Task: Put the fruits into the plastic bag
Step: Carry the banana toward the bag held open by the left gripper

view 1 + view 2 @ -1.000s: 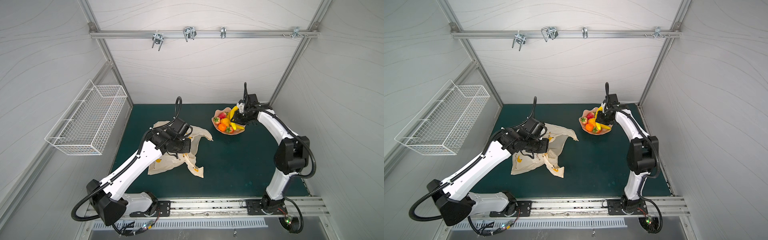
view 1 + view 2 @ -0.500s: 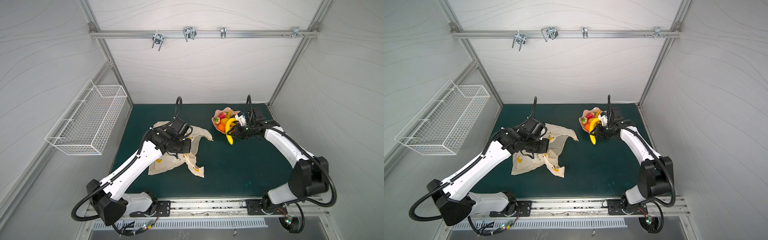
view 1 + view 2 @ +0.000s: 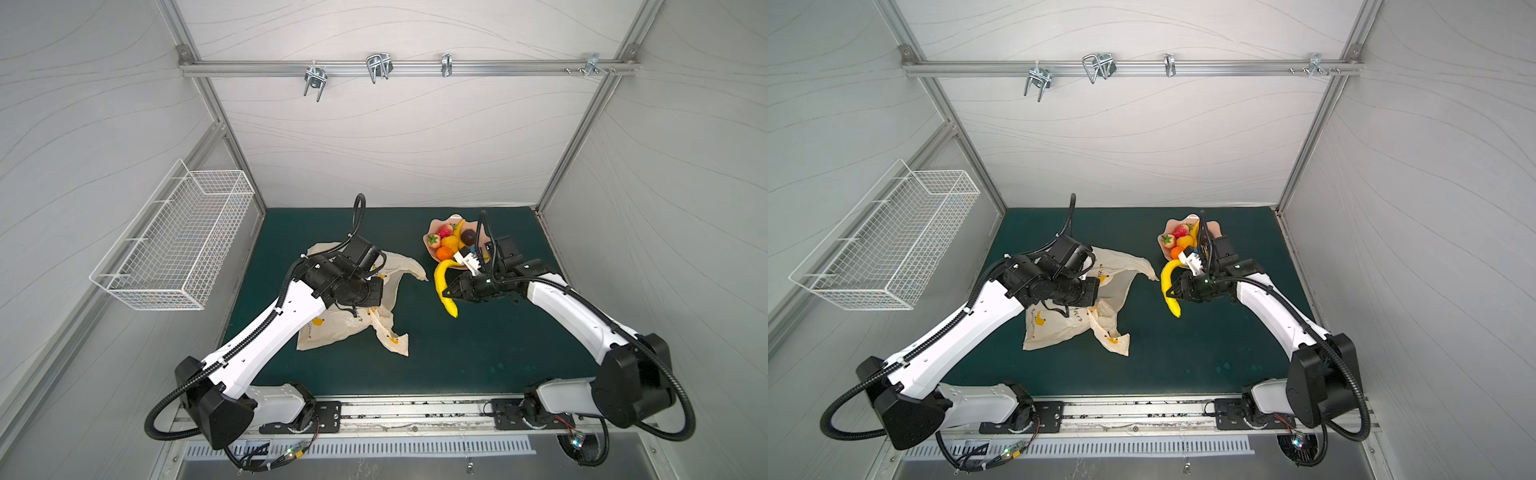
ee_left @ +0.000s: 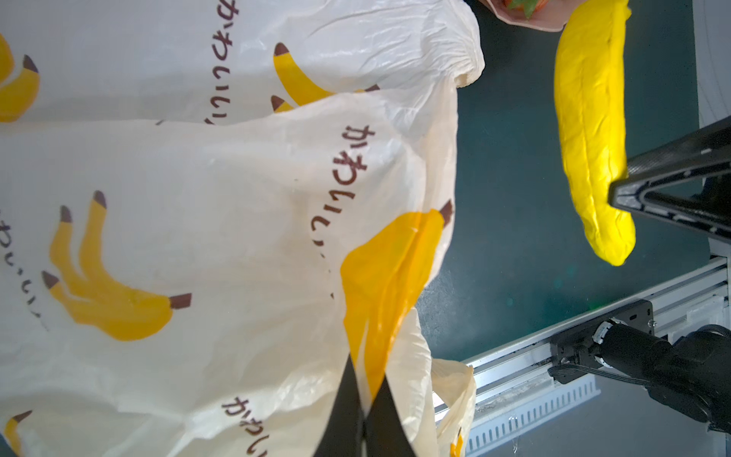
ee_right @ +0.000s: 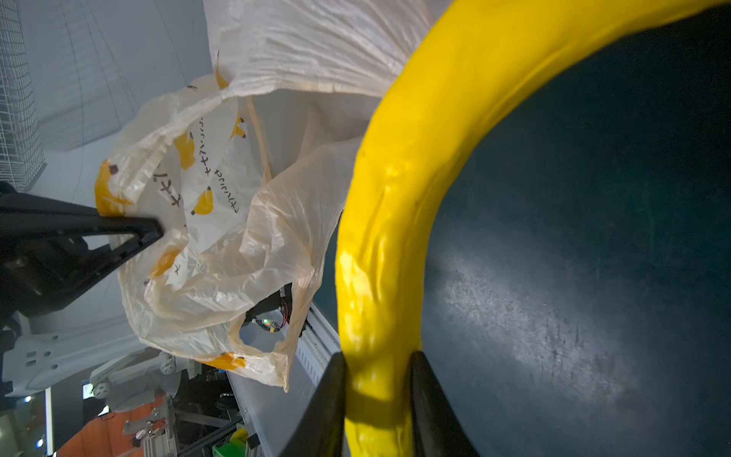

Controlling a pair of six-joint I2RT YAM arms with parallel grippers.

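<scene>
The cream plastic bag lies crumpled on the green mat. My left gripper is shut on a printed fold at its edge, and in both top views the wrist hides the fingers. In the right wrist view that edge of the bag is lifted, showing the hollow inside. My right gripper is shut on the long yellow banana, which hangs above the mat between bag and dish. Strawberries, an orange ball and a dark brown piece lie in the dish.
The wavy pink dish stands at the back right of the mat. A white wire basket hangs on the left wall. Metal hooks hang from the rail overhead. An aluminium rail with both arm bases runs along the mat's front edge.
My right gripper has lifted the banana out of the dish and carried it forward and left, toward the bag. The left arm and the bag have stayed put.
</scene>
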